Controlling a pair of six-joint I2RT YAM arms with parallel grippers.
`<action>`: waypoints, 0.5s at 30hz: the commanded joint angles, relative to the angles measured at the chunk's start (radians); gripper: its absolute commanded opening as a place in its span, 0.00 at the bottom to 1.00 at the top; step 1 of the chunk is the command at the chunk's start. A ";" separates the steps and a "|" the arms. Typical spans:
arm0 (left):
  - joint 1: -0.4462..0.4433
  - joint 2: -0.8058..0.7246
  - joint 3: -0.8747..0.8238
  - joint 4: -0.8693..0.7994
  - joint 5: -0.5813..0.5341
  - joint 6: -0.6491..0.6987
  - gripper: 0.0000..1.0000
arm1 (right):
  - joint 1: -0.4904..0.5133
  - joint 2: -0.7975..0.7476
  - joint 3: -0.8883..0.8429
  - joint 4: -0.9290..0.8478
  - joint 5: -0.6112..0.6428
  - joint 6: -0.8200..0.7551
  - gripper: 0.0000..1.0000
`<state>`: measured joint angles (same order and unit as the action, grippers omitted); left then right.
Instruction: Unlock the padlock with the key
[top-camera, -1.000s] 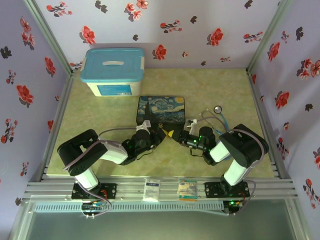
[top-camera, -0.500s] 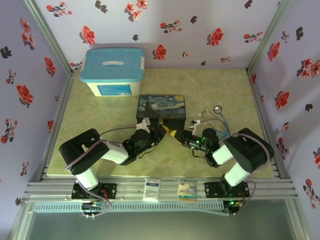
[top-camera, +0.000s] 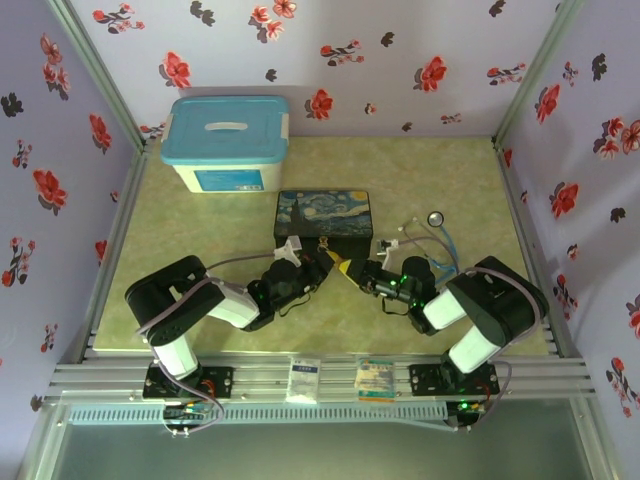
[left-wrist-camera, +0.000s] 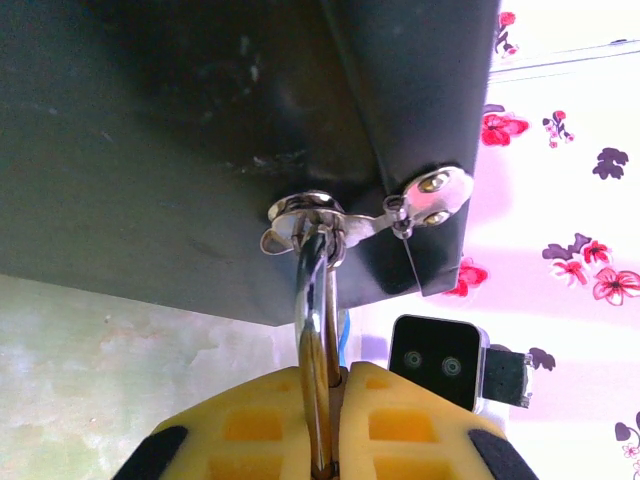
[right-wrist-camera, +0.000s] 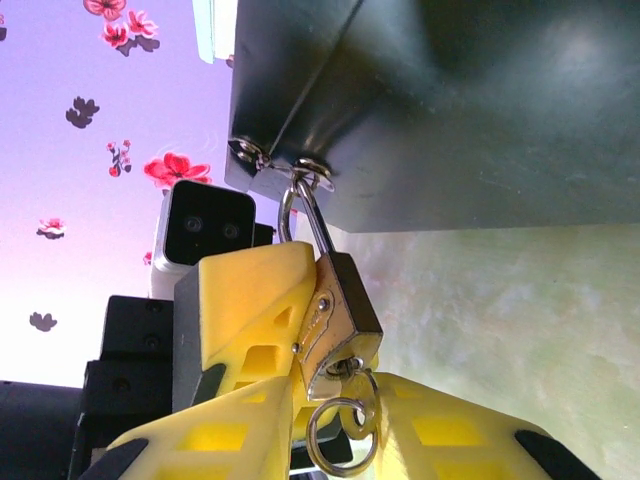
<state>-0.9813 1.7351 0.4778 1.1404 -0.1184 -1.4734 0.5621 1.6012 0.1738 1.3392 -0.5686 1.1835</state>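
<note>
The brass padlock (right-wrist-camera: 340, 310) hangs by its silver shackle (left-wrist-camera: 315, 300) from the hasp (left-wrist-camera: 305, 210) on the front of the dark painted box (top-camera: 323, 217). My left gripper (left-wrist-camera: 338, 368) is shut on the padlock, and its yellow finger (right-wrist-camera: 255, 300) presses against the lock's left side. The key (right-wrist-camera: 362, 405) sits in the keyhole at the lock's bottom, with a wire ring (right-wrist-camera: 340, 445) dangling from it. My right gripper (right-wrist-camera: 335, 380) is just below the lock, its jaws partly closed. The key's head lies between them near the right finger, with a gap on the left.
A stethoscope (top-camera: 430, 228) lies on the table right of the box. A white bin with a blue lid (top-camera: 228, 142) stands at the back left. Both arms (top-camera: 250, 300) meet low in front of the box. Floral walls close in three sides.
My right gripper rose slightly at the padlock and its jaws have narrowed around the key. The left gripper stayed clamped on the lock, rising slightly.
</note>
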 joint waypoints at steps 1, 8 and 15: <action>-0.011 0.003 0.021 0.061 -0.023 0.002 0.00 | -0.016 -0.020 0.013 0.046 0.034 0.025 0.27; -0.013 0.008 0.024 0.058 -0.023 -0.014 0.00 | -0.019 -0.009 0.007 0.046 0.044 0.000 0.16; -0.019 0.024 0.034 0.064 -0.024 -0.027 0.00 | 0.011 0.035 0.004 0.046 0.070 -0.057 0.12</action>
<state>-0.9829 1.7470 0.4820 1.1511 -0.1310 -1.5063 0.5556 1.6115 0.1738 1.3418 -0.5293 1.1732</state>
